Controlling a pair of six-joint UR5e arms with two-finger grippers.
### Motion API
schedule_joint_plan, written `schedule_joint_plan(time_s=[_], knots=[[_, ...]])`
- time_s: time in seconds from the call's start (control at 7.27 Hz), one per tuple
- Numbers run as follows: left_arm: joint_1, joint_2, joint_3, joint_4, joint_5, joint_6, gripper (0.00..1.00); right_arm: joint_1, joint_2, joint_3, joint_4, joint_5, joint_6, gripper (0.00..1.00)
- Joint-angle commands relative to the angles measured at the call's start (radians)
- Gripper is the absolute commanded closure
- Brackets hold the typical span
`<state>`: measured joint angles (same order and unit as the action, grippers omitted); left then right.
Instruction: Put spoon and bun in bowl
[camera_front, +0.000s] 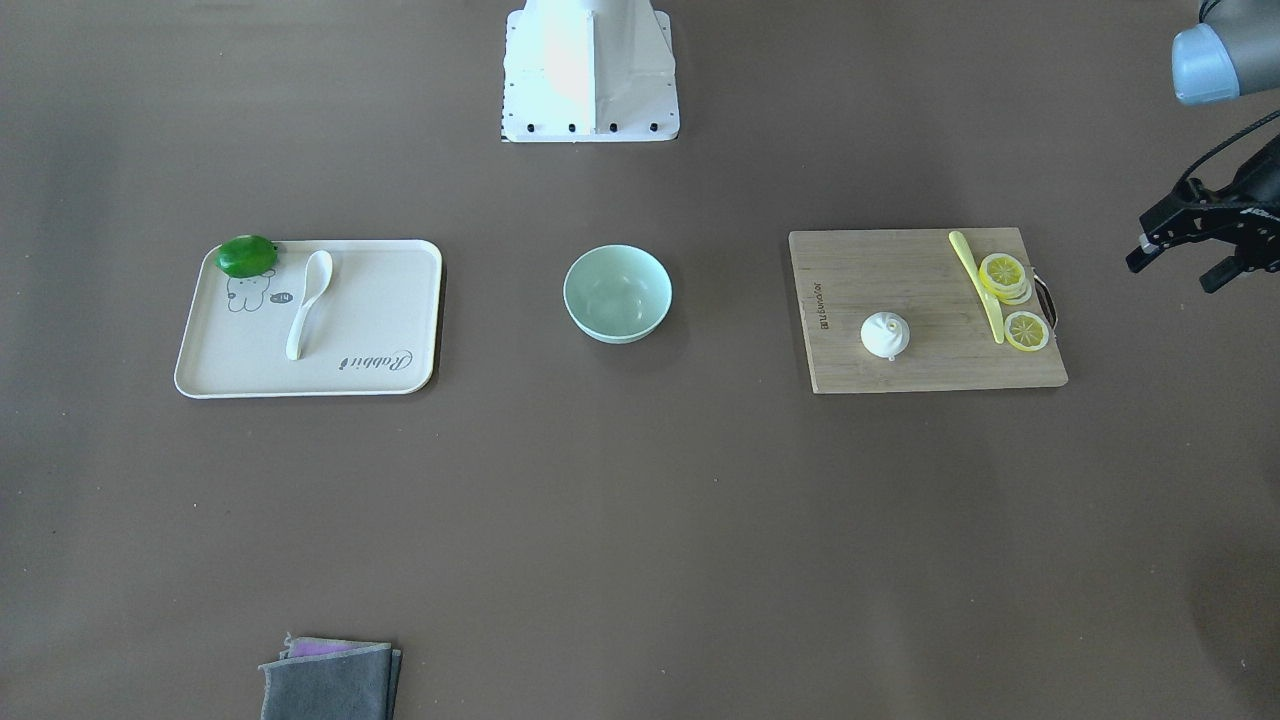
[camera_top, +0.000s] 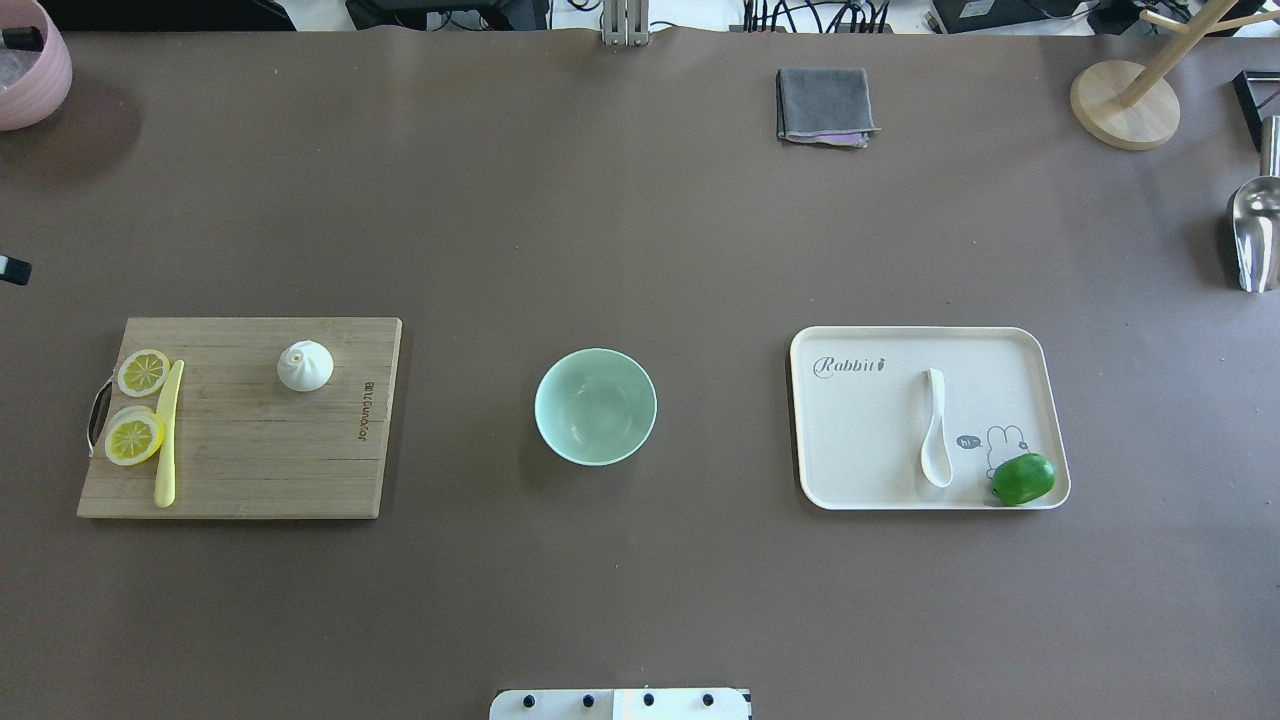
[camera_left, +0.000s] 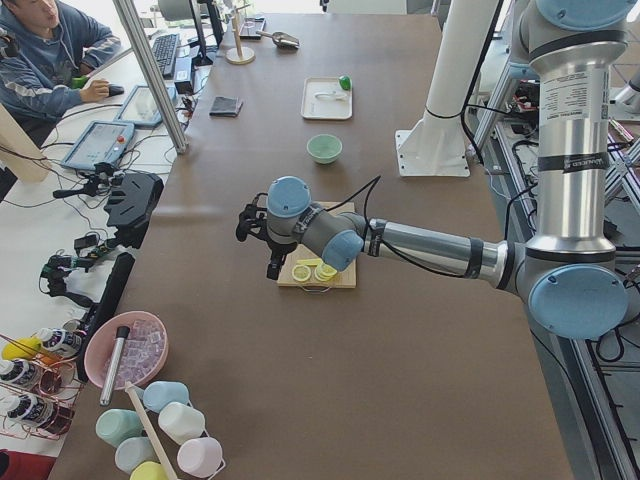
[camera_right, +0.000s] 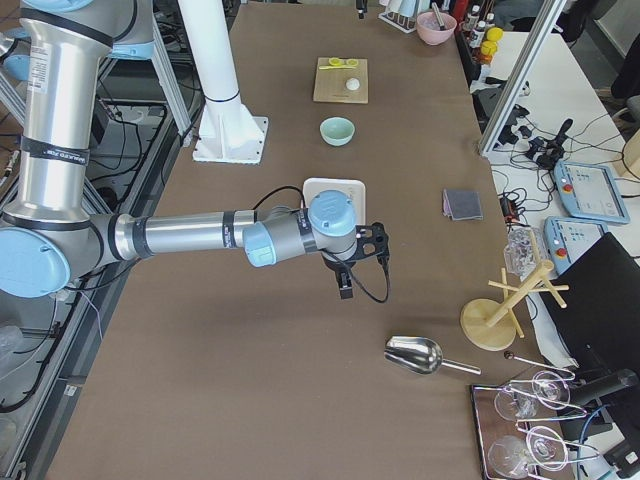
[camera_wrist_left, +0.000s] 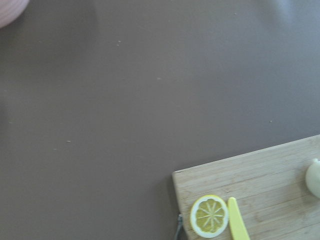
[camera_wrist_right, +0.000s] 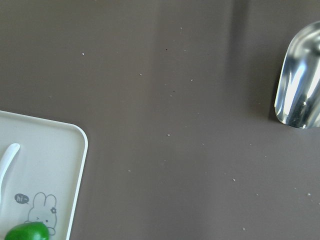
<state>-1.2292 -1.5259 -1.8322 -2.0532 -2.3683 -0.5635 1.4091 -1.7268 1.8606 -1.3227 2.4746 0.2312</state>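
Note:
The white spoon (camera_top: 935, 430) lies on a cream tray (camera_top: 860, 440) on the right of the overhead view; it also shows in the front view (camera_front: 305, 305). The white bun (camera_top: 305, 365) sits on a wooden cutting board (camera_top: 250, 450) on the left. The mint-green bowl (camera_top: 595, 405) stands empty between them. My left gripper (camera_front: 1175, 272) hovers open and empty beyond the board's outer end. My right gripper (camera_right: 350, 278) shows only in the right side view, beyond the tray's outer end; it is open.
A green lime (camera_top: 1022, 478) lies on the tray's corner. Lemon slices (camera_top: 135, 435) and a yellow-green knife (camera_top: 167, 435) lie on the board. A grey cloth (camera_top: 823, 105), a metal scoop (camera_top: 1255, 235), a wooden stand (camera_top: 1125, 100) and a pink bowl (camera_top: 25, 65) sit at the table's far side.

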Motion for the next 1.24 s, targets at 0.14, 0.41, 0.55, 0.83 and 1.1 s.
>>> schedule_joint_plan(time_s=[0.14, 0.41, 0.55, 0.83, 1.1], knots=[[0.181, -0.083, -0.018, -0.007, 0.180, -0.258, 0.02, -0.196, 0.117, 0.000, 0.040, -0.055, 0.262, 0.00], [0.258, -0.131, -0.006, -0.001, 0.244, -0.334, 0.02, -0.309, 0.176, 0.008, 0.072, -0.117, 0.470, 0.00], [0.305, -0.148, -0.004, 0.004, 0.300, -0.343, 0.02, -0.347, 0.181, 0.005, 0.109, -0.127, 0.523, 0.00], [0.350, -0.180, 0.013, 0.005, 0.311, -0.421, 0.02, -0.442, 0.194, 0.003, 0.137, -0.215, 0.641, 0.01], [0.376, -0.206, 0.042, 0.005, 0.313, -0.424, 0.02, -0.551, 0.220, -0.011, 0.137, -0.285, 0.761, 0.06]])
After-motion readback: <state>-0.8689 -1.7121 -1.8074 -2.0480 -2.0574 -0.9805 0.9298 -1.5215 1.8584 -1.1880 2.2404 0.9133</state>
